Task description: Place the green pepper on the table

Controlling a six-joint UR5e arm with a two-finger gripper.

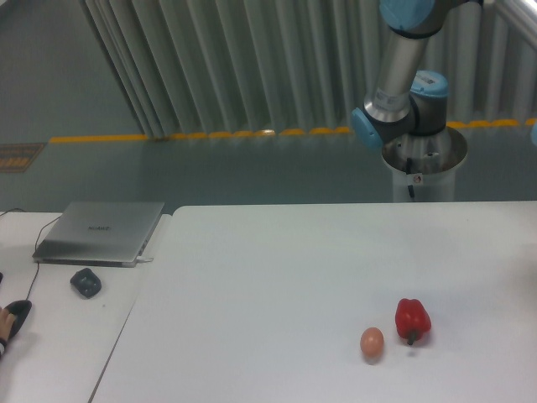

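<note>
While end effector and green pepper sit out of frame | table [277, 277] bears red pepper [412, 320], egg [372, 342]

Table [277, 277]: only obstacles are egg [372, 342] and red pepper [412, 320], just beside each other, front right. Left, centre and back of the top are open. Arm base [424, 164] stands behind the far edge. Side desk [59, 336] holds laptop [101, 232], mouse [86, 282], and a hand [7, 323] at its left edge.
</note>
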